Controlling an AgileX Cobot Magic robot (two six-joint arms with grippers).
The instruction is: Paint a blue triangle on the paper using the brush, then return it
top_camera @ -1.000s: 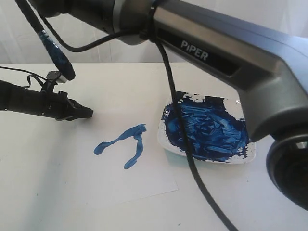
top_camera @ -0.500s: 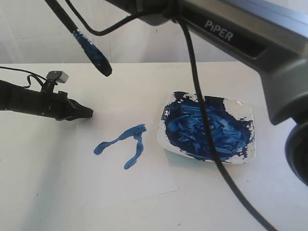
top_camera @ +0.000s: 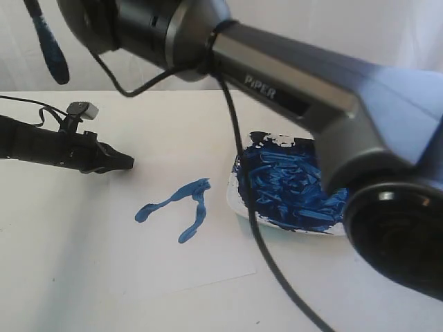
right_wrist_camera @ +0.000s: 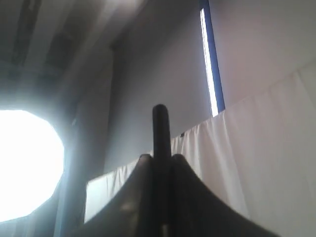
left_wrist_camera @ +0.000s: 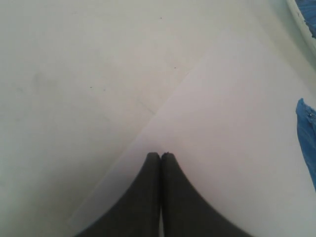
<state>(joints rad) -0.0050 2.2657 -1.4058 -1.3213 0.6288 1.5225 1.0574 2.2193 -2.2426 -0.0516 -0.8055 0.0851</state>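
Note:
The brush hangs in the air above the table's far left, and its blue-stained tip (top_camera: 50, 50) points down. My right gripper (right_wrist_camera: 160, 157) is shut on the brush's black handle (right_wrist_camera: 160, 129), which sticks out past the fingers. The gripper itself is out of the exterior view. On the white paper (top_camera: 214, 249) lie two blue strokes of the blue triangle (top_camera: 181, 206), joined at one point. A stretch of stroke (left_wrist_camera: 307, 136) shows in the left wrist view. My left gripper (top_camera: 123, 163) (left_wrist_camera: 161, 154) is shut with nothing in it, its tips resting on the paper (left_wrist_camera: 237, 123) at its far left edge.
A white dish (top_camera: 239, 204) smeared with blue paint stands just right of the paper; its rim (left_wrist_camera: 299, 14) also shows in the left wrist view. My right arm (top_camera: 311, 104) and its black cable (top_camera: 242, 180) cross over the dish. A white curtain hangs behind the table.
The right arm has swung: the brush tip went right, then back left and higher. The arm now covers more of the dish. The left gripper and the painted strokes have not changed.

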